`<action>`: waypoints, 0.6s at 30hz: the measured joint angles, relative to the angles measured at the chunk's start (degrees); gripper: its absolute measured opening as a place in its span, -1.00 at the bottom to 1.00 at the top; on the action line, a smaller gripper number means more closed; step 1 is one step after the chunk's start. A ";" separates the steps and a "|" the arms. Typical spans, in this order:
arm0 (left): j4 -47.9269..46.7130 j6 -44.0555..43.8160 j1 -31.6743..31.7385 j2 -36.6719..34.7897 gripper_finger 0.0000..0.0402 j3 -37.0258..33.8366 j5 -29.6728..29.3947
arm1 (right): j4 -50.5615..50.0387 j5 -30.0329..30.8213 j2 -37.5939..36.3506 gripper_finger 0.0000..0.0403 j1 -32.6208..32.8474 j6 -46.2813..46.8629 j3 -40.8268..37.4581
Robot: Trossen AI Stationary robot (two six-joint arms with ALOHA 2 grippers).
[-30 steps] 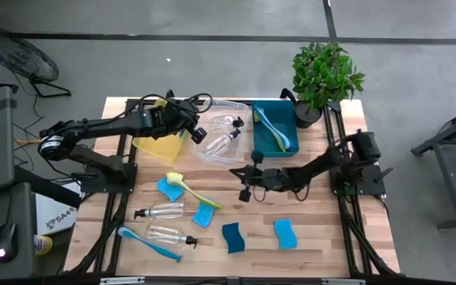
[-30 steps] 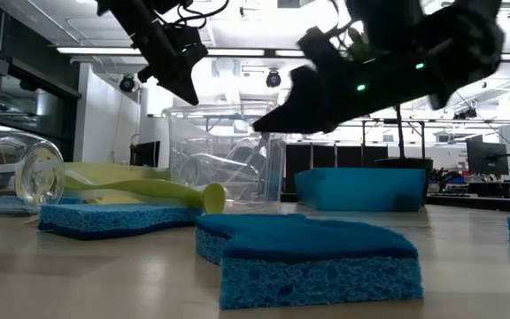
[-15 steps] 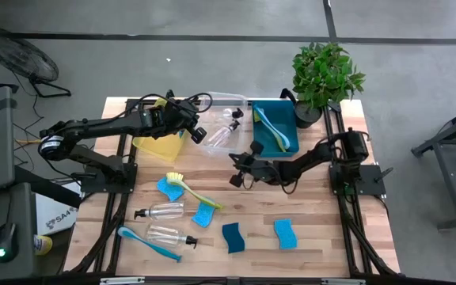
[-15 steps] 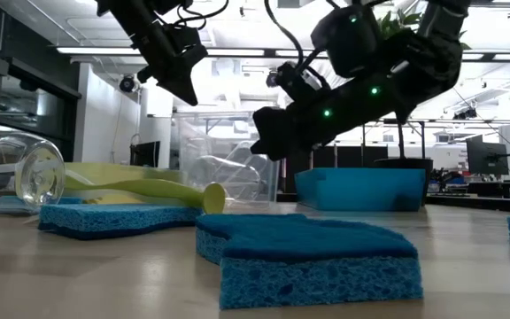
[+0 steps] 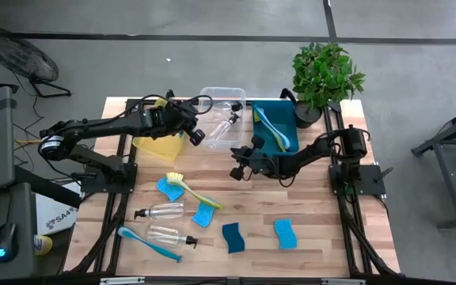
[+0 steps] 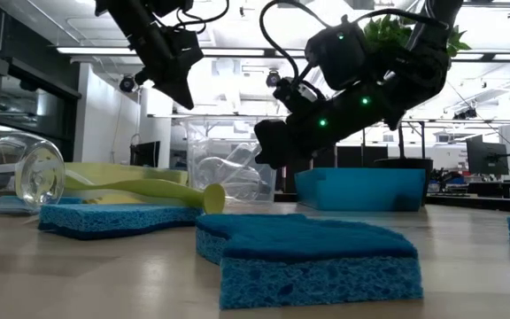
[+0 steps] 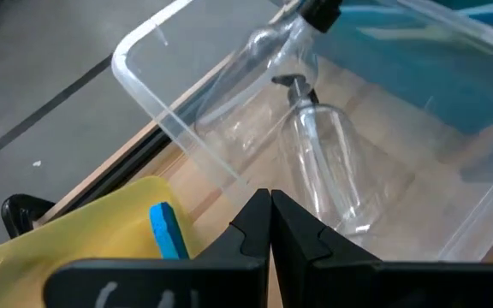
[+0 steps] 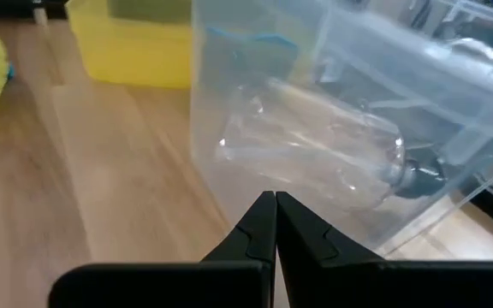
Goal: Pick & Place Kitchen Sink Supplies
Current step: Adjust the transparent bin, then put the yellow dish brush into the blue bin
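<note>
Clear bin (image 5: 222, 127) now shoved farther back by right gripper (image 5: 236, 170), fingers pressed together; left gripper (image 5: 198, 136) likewise closed, empty

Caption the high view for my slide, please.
Both shut grippers, left and right, flank the clear bin.

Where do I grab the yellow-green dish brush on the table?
Grip the yellow-green dish brush mid-handle, from straight above, jaws across the handle. It lies flat and diagonal over two blue sponges, so the thin handle between them is the clearest part; the bristle head is bulkier.
</note>
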 joint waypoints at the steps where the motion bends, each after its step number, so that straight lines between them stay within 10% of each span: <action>1: -0.54 -0.22 0.00 0.00 -1.00 0.00 0.01 | -0.35 -0.12 0.00 -1.00 0.01 0.05 0.00; 18: -12.06 -7.31 -8.38 0.00 -1.00 0.00 -0.53 | -21.77 2.16 -10.49 -1.00 10.70 0.87 -0.11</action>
